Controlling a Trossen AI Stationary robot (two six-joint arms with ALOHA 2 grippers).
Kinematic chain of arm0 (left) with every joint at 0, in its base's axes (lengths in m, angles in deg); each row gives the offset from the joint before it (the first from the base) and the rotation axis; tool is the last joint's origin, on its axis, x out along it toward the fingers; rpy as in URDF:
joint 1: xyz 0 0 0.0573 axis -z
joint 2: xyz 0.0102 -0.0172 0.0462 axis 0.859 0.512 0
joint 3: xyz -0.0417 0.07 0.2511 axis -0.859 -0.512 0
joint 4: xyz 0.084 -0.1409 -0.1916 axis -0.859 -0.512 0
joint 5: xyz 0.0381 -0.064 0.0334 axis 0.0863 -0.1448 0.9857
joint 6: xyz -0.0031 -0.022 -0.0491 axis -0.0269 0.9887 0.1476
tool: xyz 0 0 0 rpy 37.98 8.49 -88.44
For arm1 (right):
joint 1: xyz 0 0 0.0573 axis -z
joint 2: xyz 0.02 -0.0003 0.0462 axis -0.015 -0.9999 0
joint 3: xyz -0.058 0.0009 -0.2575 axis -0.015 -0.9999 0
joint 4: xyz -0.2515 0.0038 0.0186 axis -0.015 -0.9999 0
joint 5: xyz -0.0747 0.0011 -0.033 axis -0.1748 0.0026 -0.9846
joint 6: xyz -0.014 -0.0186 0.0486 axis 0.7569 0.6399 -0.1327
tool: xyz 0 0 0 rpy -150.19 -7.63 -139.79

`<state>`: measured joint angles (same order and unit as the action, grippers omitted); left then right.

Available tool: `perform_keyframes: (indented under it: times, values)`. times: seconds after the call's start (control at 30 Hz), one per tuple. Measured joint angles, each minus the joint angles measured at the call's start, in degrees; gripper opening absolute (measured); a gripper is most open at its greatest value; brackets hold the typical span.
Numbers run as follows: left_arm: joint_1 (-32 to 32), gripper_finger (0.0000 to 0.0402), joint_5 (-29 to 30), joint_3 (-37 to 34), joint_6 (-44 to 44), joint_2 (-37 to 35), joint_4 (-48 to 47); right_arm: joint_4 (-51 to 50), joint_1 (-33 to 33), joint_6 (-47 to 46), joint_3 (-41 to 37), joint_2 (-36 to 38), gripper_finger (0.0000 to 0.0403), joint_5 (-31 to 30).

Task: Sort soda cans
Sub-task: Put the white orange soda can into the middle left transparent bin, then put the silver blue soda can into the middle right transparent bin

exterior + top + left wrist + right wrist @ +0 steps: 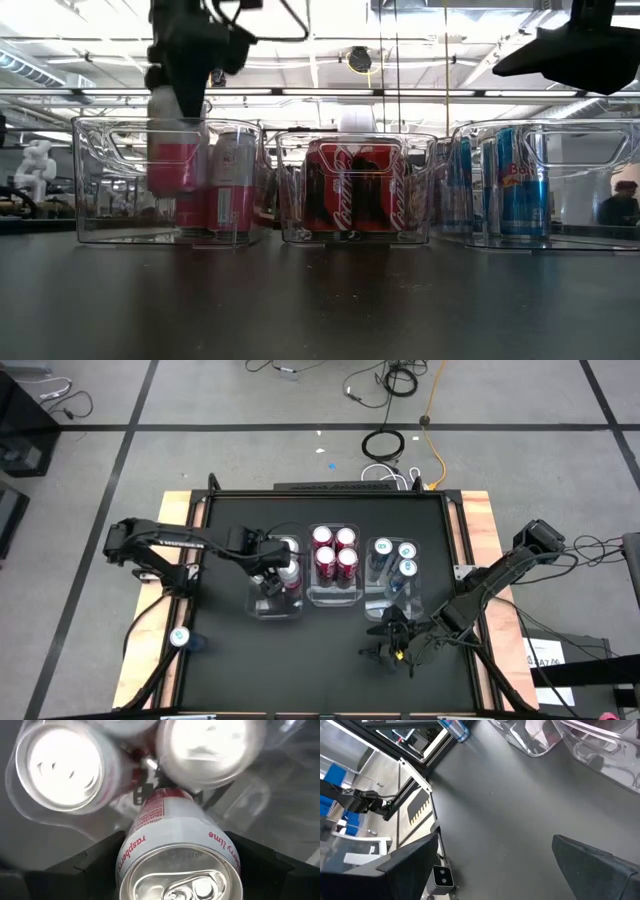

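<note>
My left gripper (272, 575) hangs over the left clear bin (262, 606), shut on a white and pink soda can (175, 835) labelled "raspberry lime". Three more silver-topped cans (65, 765) (210, 750) stand in that bin below it. The middle bin (333, 598) holds several red cans (334, 555), and the right bin (377, 603) holds blue cans (395, 558). My right gripper (392, 645) is open above the mat, near the front edge and in front of the right bin, with nothing between its fingers. My left gripper pinches the can's upper wall (131, 851) between its two fingers (95, 865), one on each side just below the silver top. The fingers come from above, pointing down. The can (175, 150) hangs upright, partly inside the left bin and clear of its floor.
A lone blue can (180, 637) stands by the table's left edge near the front, also in the right wrist view (457, 729). The three bins sit side by side at the middle of the black mat (330, 660), with free mat in front of them.
</note>
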<state>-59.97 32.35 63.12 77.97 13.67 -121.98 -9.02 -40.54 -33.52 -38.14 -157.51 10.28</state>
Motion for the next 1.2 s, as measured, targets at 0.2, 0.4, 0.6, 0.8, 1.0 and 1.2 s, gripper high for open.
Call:
perform_keyframes:
  times: [0.2, 0.4, 0.6, 0.8, 1.0, 1.2]
  values:
    - [-3.13, 0.032, 0.0, -6.07, -2.17, 0.0, 3.46, 0.0, 0.24, -1.77, 0.0, 0.0, 0.0384, -0.11]
    - [-4.94, 0.032, 0.05, -8.63, -3.06, 0.02, 8.04, 0.02, 0.5, -3.0, 0.0, -0.01, 0.0384, -2.65]
    - [-5.21, 0.0322, 0.53, -8.74, -2.73, 0.02, 8.6, 0.02, 0.74, -2.99, 0.02, -0.02, 0.0384, -2.93]
    - [-5.21, 0.0337, 1.03, -8.76, -2.72, 0.02, 10.34, 0.02, 0.74, -2.62, 0.02, -0.02, 0.0384, -2.85]
    - [-5.21, 0.0348, 1.51, -8.76, -2.58, 0.02, 11.64, 0.0, 0.74, -2.07, 0.01, -0.02, 0.0384, -2.57]
    - [-5.21, 0.0372, 1.55, -8.76, 0.31, 0.0, 11.67, 0.0, 0.74, -1.2, 0.02, -0.02, 0.0384, -2.36]
